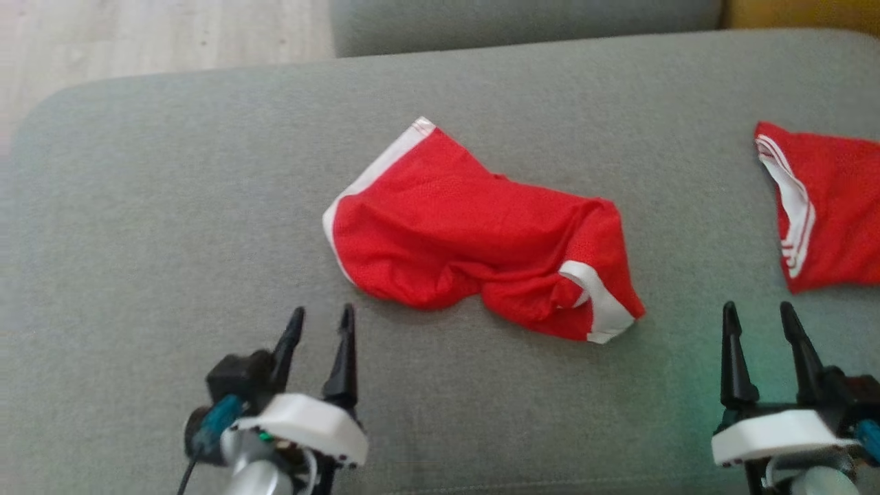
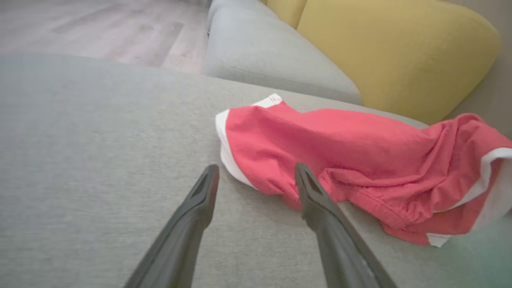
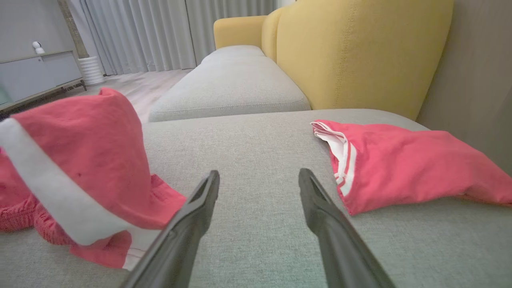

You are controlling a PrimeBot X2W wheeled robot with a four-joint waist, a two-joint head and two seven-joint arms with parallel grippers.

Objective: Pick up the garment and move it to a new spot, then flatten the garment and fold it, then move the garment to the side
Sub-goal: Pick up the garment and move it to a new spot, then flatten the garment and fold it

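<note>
On the head view I see the garment (image 1: 474, 234) crumpled mid-cushion, with bare grey cushion (image 1: 137, 206) running out to its left edge; my left gripper (image 1: 322, 313) and right gripper (image 1: 757, 307) hover near the front edge, fingers apart and empty; a second red garment (image 1: 825, 206) lies at the right edge; the left wrist view adds the yellow backrest (image 2: 392, 52) behind; the right wrist view shows bare cushion between both garments.
</note>
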